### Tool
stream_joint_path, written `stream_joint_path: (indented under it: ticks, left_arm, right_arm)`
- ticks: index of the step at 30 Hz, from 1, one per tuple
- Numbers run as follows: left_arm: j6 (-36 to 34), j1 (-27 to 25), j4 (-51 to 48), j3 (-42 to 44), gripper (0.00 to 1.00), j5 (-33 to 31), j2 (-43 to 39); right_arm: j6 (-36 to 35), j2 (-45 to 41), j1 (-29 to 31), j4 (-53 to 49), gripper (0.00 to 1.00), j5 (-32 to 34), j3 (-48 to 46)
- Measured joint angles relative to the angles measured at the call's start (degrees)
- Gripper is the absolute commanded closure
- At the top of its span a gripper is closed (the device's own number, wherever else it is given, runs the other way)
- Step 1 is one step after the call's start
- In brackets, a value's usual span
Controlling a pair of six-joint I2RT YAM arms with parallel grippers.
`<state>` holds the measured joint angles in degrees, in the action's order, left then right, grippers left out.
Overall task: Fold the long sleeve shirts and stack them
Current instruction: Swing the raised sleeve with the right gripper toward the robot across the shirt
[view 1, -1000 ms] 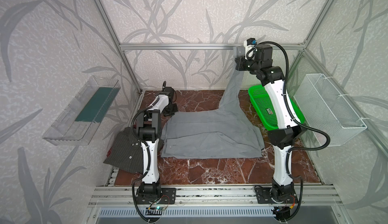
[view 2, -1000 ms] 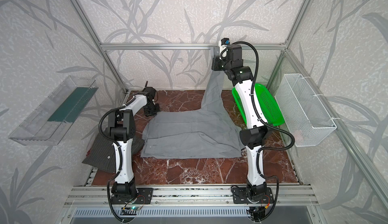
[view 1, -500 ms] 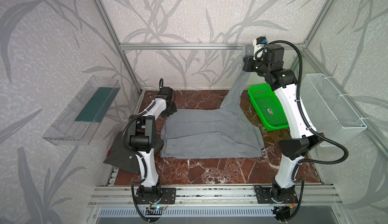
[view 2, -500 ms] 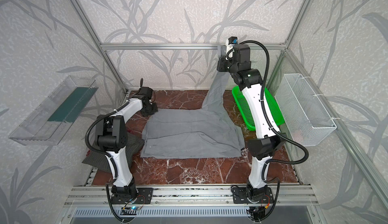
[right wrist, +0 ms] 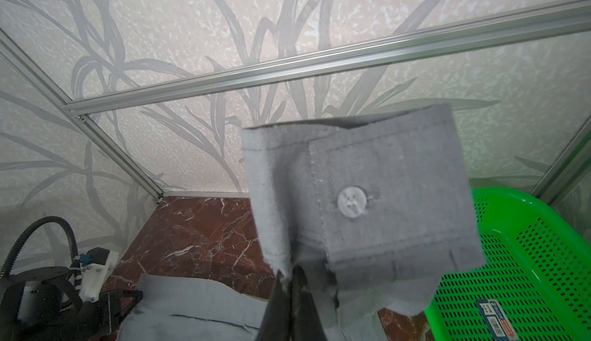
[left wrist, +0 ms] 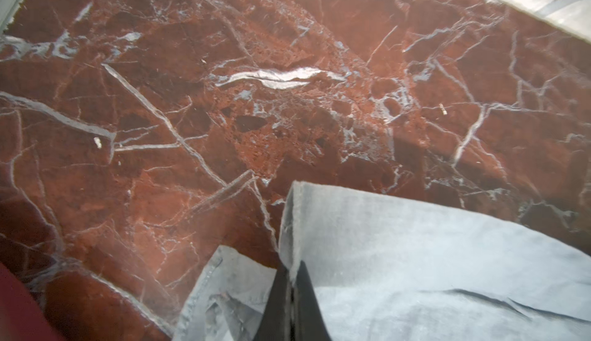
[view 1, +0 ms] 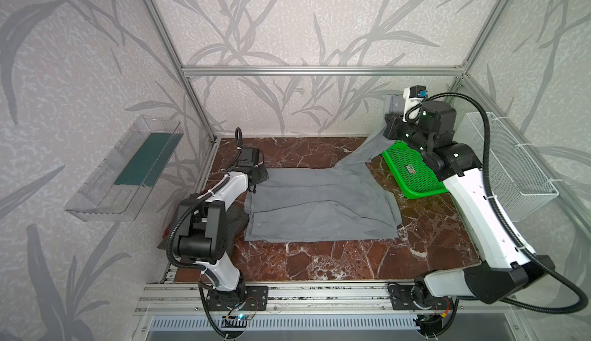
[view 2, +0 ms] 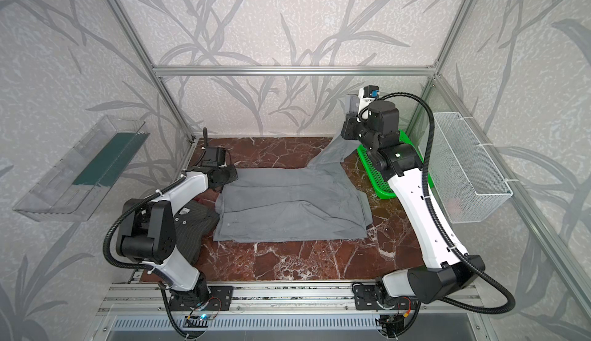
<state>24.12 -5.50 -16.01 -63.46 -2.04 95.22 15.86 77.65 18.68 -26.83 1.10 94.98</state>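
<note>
The grey shirt point(view 1: 319, 205) lies spread, partly folded, between the grippers. The left gripper point(left wrist: 291, 278) pinches its edge and the right gripper point(right wrist: 292, 275) clamps its raised cuff point(right wrist: 351, 179). The pinstriped shirt point(view 2: 192, 227) sits beneath the left arm's elbow, stacked on a red garment.

Left gripper point(left wrist: 291, 270) had its dark jaws pinched together on a hemmed edge of the grey shirt point(left wrist: 415, 259). Reckoned from the gripper, fabric spread toward 3 o'clock, and a second stitched fold point(left wrist: 208, 291) lay at 9 o'clock. Red marble tabletop point(left wrist: 192, 99) with white veins filled 12 o'clock. There were pale crumbs at 10 o'clock point(left wrist: 97, 142) and 1 o'clock point(left wrist: 443, 109).
</note>
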Motion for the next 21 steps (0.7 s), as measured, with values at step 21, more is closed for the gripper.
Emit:
stream_joint_path:
  ticks: [21]
  left_arm:
    - [12.87,-3.67,13.81,27.71,1.00,-5.73,-19.50]
  right_arm:
    - [-0.31,-28.76,6.95,-12.44,1.00,7.67,-19.74]
